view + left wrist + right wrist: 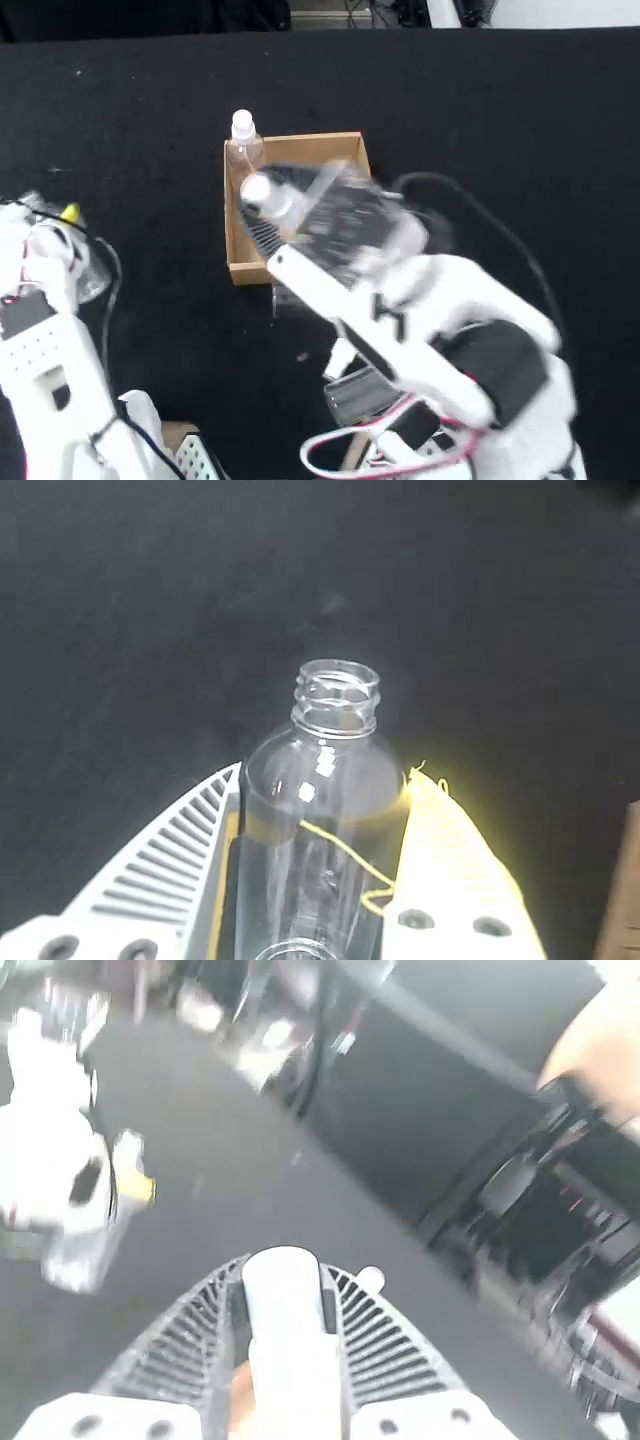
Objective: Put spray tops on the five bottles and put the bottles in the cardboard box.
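So the left jaws are clamped around a clear bottle [325,780] that has no top: the neck is open, the threads are bare, and you can see straight through the body. A bit of yellow thread [345,845] lies across it. That arm is off at the side of the black counter [500,120]. The right jaws are squeezed on a white spray top, held over the cardboard box [245,270]. A topped bottle [243,135] stands at the box's far corner, inside it.
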### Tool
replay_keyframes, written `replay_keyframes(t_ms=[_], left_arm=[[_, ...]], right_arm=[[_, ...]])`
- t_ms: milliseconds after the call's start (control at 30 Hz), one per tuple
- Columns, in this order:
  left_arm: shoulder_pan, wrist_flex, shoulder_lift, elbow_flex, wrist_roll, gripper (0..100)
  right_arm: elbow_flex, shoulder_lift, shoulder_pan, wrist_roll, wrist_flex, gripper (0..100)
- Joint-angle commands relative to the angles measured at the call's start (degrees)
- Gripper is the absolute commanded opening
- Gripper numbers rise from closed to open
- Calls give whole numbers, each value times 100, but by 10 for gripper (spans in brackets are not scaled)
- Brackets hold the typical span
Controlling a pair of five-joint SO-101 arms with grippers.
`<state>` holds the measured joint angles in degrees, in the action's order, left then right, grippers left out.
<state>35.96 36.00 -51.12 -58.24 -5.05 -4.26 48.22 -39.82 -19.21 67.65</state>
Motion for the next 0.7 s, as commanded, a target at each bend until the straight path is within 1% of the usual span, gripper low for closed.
replay_keyframes(t_ms=[0,300,400,500,667], left_arm=[[-673,0,-1319,-374,-70,33],[-1692,-9,-4431,-1666,-70,30],[-1903,-220,-5433,-2158,-44,30],[-2009,-492,-5240,-2308,-35,30],[-2466,-466,-5266,-2501,-26,30]], right_arm=[[752,110,299,114,18,11],[1534,110,343,132,-35,11],[1824,110,352,440,-79,11],[1851,110,360,897,-325,11],[1842,-66,343,1301,-1011,11]])
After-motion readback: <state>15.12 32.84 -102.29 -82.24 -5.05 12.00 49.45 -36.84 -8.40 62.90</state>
